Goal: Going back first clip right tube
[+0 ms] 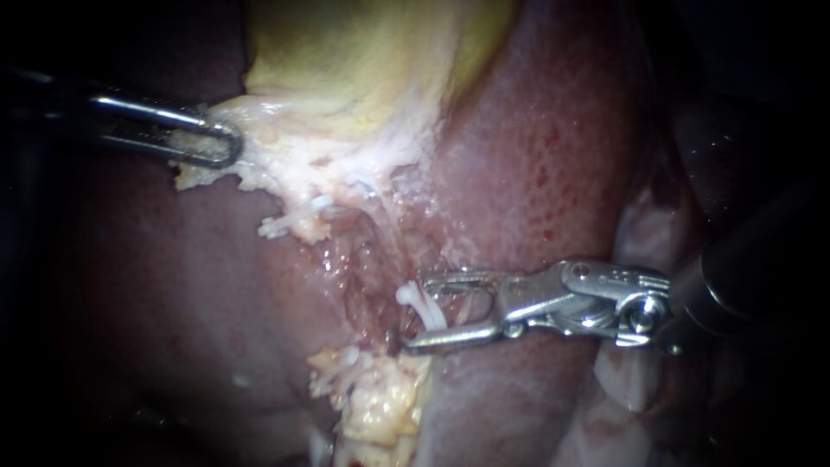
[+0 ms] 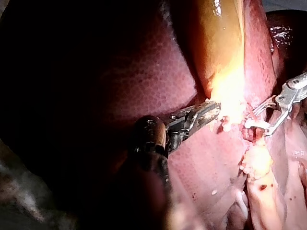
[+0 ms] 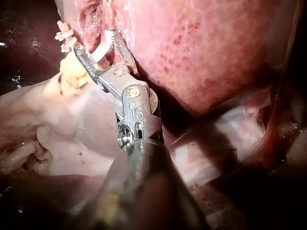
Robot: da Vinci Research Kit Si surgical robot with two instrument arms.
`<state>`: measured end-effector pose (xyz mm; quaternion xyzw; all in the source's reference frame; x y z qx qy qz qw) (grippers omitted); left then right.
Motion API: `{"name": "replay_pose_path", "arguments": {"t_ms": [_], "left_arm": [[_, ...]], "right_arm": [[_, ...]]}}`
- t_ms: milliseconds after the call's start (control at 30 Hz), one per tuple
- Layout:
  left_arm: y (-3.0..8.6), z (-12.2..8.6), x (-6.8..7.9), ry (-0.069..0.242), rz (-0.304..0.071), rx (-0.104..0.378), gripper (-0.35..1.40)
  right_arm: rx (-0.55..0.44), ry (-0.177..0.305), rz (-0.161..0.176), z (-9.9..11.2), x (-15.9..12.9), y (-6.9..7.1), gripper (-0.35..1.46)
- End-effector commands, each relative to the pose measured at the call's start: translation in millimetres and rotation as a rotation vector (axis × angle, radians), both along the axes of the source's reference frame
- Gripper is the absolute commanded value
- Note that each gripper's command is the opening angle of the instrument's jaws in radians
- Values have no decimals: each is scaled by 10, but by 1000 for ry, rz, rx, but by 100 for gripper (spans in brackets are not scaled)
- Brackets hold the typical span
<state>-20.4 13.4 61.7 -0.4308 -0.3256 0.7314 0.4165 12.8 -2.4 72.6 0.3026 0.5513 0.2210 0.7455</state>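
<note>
My left instrument (image 1: 220,143) comes in from the left, its jaws closed on the pale fringe (image 1: 259,169) at the lower edge of the yellow gallbladder (image 1: 372,60). It holds that edge out to the side, and this opens the raw groove below it.

At that groove's upper left edge a white clip sits fixed on the tissue. Further right and lower lies a white clip on the thin reddish tube (image 1: 425,309), which I take to be the task's right tube because it is the rightmost one showing. The clip lies slanted between the jaws of my right instrument (image 1: 417,313). Those jaws stand wide apart, one above the clip and one below. The clip's lower end seems to rest against the lower jaw, and the upper jaw looks clear of it, so nothing is gripped. The right wrist view shows the clip as a white band (image 3: 101,51) crossing the gap between the jaws. To the right of all this, the liver (image 1: 553,173) rises as a red wall, close beside the instrument's hinge.

The step in hand looks like a withdrawal. To do it well, the right jaws should stay wide and back out straight along the shaft's line, so the lower jaw slides off the clip without hooking or dragging it. The left grip should hold steady to avoid slack or a sudden tug. The hinge should stay off the liver surface.
</note>
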Motion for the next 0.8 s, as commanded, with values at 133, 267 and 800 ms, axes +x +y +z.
{"name": "replay_pose_path", "arguments": {"t_ms": [133, 267, 800], "left_arm": [[0, 0, -1, 0, 0, 0, -35], [0, 0, -1, 0, 0, 0, -35], [0, 0, -3, 1, -1, 0, -35]], "right_arm": [[-3, 8, -18, 5, 16, -6, 49], [-5, 14, -35, 11, 31, -17, 49], [-41, 3, -13, 34, 38, -8, 50]]}}
